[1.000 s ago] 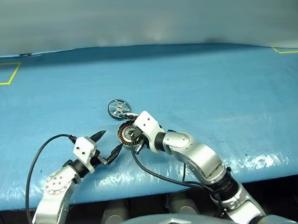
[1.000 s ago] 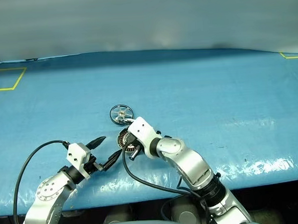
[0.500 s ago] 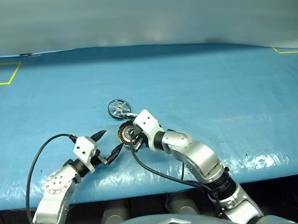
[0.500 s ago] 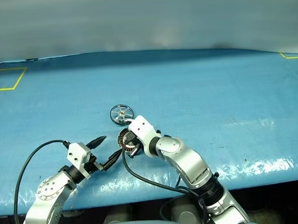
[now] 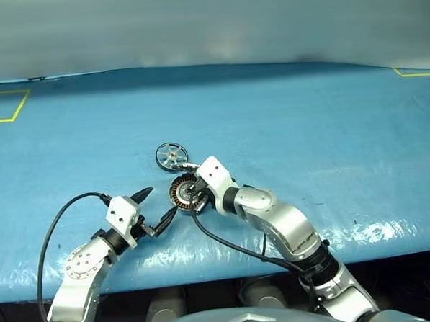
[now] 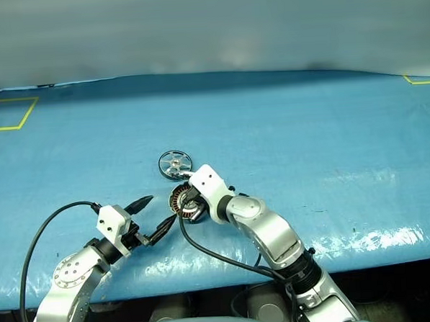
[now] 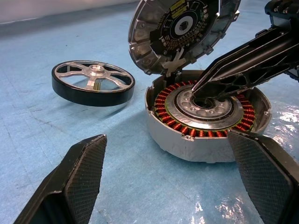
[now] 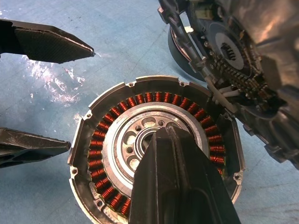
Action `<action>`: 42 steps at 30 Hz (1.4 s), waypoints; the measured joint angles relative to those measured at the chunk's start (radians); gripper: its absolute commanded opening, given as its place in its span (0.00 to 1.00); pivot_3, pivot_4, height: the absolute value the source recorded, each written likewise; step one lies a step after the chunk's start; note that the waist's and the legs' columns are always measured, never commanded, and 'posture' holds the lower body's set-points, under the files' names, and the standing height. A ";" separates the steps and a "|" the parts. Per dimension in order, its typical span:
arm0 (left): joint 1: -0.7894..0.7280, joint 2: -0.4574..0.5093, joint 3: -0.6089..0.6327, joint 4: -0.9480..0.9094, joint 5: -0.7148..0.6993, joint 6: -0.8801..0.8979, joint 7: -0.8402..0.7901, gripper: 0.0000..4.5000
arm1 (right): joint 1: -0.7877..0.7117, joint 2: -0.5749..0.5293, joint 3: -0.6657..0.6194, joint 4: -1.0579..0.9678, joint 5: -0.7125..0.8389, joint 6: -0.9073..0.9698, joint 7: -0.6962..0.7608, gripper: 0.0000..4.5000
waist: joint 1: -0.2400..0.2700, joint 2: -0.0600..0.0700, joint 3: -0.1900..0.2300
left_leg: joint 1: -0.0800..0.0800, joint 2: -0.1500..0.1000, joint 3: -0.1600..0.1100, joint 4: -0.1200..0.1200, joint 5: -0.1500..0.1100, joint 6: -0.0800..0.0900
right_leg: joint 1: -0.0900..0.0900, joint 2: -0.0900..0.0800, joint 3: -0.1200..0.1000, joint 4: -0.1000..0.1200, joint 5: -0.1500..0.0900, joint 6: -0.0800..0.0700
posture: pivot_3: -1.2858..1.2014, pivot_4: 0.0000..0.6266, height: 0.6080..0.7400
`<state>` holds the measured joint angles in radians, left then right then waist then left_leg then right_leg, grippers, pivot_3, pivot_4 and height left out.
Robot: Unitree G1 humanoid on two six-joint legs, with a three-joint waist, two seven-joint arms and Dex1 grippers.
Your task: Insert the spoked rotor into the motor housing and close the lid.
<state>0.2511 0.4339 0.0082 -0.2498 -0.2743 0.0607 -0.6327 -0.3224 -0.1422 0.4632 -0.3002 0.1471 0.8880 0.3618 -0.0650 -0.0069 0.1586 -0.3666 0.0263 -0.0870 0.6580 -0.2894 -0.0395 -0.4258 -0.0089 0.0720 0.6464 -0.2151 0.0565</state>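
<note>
With the shut, empty right gripper [image 7: 205, 91] poking the motor housing [image 7: 205, 121] centre and the left gripper [image 7: 173, 177] wide open, empty, the upright lid [image 7: 182, 32] could drop before the spoked rotor [image 7: 92, 83] goes in.

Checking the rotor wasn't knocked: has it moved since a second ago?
No. The spoked rotor lies in the same spot beside the motor housing on the blue table.

We see a bench [image 5: 306, 113] under a glossy blue sheet [image 5: 359, 160], with yellow tape marks [image 5: 3, 107] at its far corners. On it rest the motor housing [image 7: 205, 119], its lid [image 7: 180, 30] tipped up, and just beside them the spoked rotor [image 7: 92, 83].
</note>
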 measured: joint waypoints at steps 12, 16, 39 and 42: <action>0.000 0.004 0.002 0.000 0.000 0.000 -0.001 1.00 | 0.013 -0.015 0.027 -0.036 0.002 0.019 0.020 0.01 | 0.000 0.000 0.000 | 0.000 0.000 0.000 0.000 0.000 0.000 | 0.000 0.000 0.000 0.000 0.000 0.000 | 0.52 0.24 1.00; 0.001 0.011 0.008 0.000 -0.001 0.000 -0.002 1.00 | 0.015 -0.013 0.027 -0.067 0.020 0.039 0.032 0.01 | 0.000 0.000 0.000 | 0.000 0.000 0.000 0.000 0.000 0.000 | 0.000 0.000 0.000 0.000 0.000 0.000 | 0.52 0.24 1.00; -0.013 0.127 0.192 -0.149 -0.092 0.253 0.056 1.00 | 0.076 -0.084 -0.053 -0.260 0.105 0.098 0.047 0.01 | 0.001 0.000 0.000 | -0.001 0.000 0.000 0.000 0.000 0.000 | -0.001 0.000 -0.001 0.000 0.000 0.000 | 0.52 0.24 1.00; -0.095 0.173 0.198 -0.149 -0.092 0.308 0.056 1.00 | 0.098 -0.114 -0.055 -0.292 0.129 0.098 0.065 0.01 | 0.004 -0.001 0.000 | -0.001 0.000 -0.001 0.000 0.000 0.000 | 0.000 0.000 -0.001 0.000 0.000 0.000 | 0.52 0.24 1.00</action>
<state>0.1560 0.6064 0.2063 -0.3983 -0.3662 0.3685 -0.5763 -0.2244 -0.2564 0.4078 -0.5925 0.2766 0.9862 0.4267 -0.0608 -0.0076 0.1587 -0.3674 0.0265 -0.0879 0.6584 -0.2894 -0.0396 -0.4262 -0.0087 0.0710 0.6466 -0.2153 0.0565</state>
